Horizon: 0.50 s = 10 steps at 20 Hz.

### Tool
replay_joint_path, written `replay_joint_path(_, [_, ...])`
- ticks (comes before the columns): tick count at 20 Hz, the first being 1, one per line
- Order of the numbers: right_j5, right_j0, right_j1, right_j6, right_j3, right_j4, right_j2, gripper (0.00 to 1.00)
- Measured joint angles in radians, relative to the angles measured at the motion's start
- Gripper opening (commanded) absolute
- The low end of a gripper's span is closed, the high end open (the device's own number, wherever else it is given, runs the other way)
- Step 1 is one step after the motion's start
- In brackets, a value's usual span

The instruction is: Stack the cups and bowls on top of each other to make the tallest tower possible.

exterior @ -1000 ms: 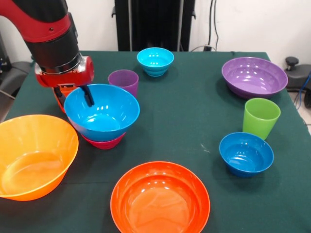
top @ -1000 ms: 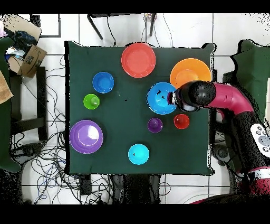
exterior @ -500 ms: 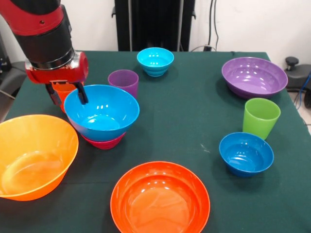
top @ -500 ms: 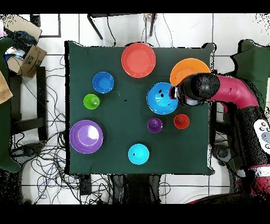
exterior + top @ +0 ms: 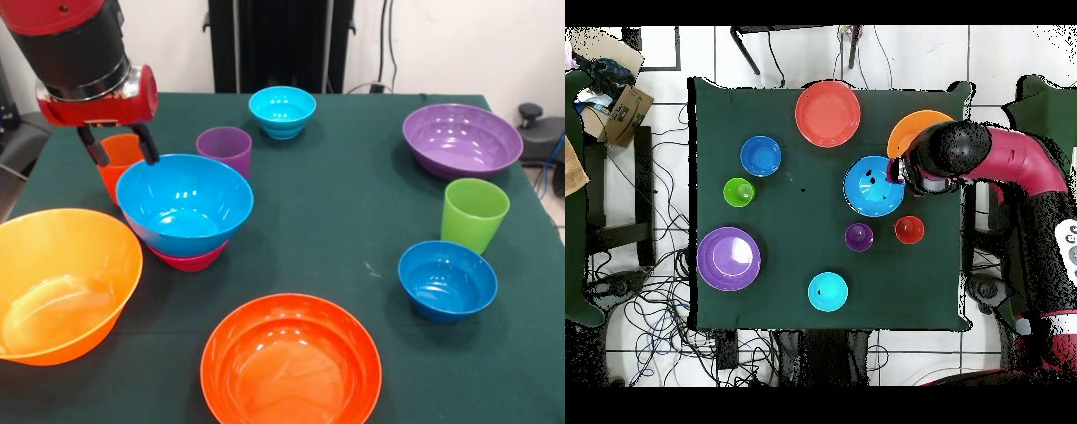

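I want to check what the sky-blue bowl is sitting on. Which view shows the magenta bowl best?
The front view: the magenta bowl peeks out beneath the sky-blue bowl resting on it. Overhead, the sky-blue bowl hides it completely.

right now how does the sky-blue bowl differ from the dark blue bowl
The sky-blue bowl is larger and lighter; the dark blue bowl is smaller and darker. The sky-blue one sits on a magenta bowl; the dark blue one rests directly on the table. Both are upright, glossy and empty.
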Motion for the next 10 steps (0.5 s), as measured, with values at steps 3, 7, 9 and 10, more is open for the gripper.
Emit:
replay_joint_path(3, [0.025,0.005,-0.006,0.000,-0.013,0.001,0.000,1.00])
replay_joint_path(7, [0.035,0.011,-0.009,0.000,-0.026,0.000,0.000,1.00])
replay_joint_path(9, [0.035,0.015,-0.009,0.000,-0.028,0.000,0.000,1.00])
replay_joint_path(10, [0.034,0.017,-0.009,0.000,-0.027,0.000,0.000,1.00])
